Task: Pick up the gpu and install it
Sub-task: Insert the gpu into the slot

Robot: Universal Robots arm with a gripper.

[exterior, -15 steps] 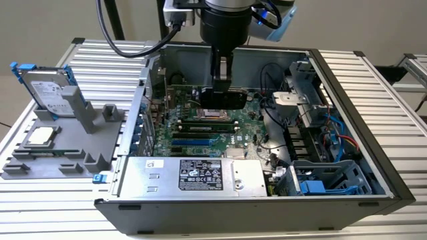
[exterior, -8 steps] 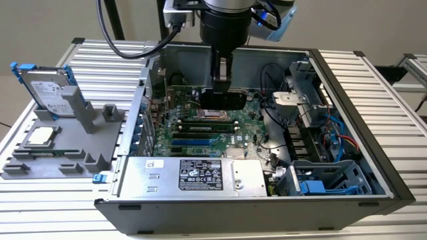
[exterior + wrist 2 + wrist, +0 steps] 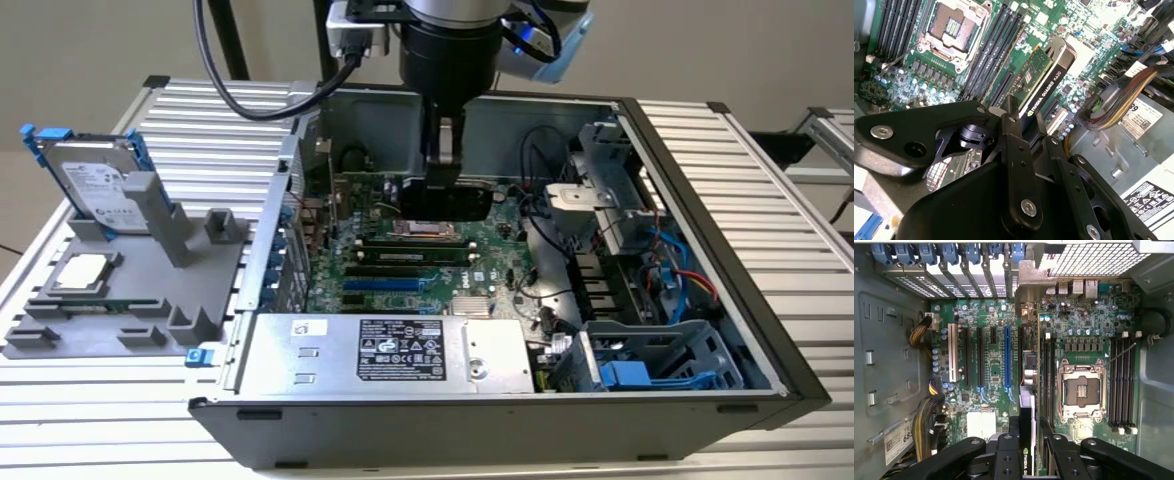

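The gpu (image 3: 449, 199) hangs edge-down inside the open computer case (image 3: 694, 250), with my gripper (image 3: 445, 160) shut on its upper edge. In both wrist views the card is seen edge-on. In the second wrist view the gpu (image 3: 1046, 76) shows a green board on one face and a black shroud on the other, running away from my gripper (image 3: 1026, 122). In the first wrist view the gpu (image 3: 1026, 390) lies between the blue expansion slot (image 3: 1007, 357) and the memory slots (image 3: 1047, 375), its silver bracket toward the rear slot openings. I cannot tell whether it touches the motherboard (image 3: 387, 275).
An empty CPU socket (image 3: 1079, 390) sits close beside the card. The power supply (image 3: 400, 350) and a cable bundle (image 3: 1119, 100) lie at the case's near side, a drive cage (image 3: 641, 365) at the exterior view's right. A grey fixture (image 3: 120, 300) outside holds a hard drive (image 3: 94, 180) and CPU chip (image 3: 83, 270).
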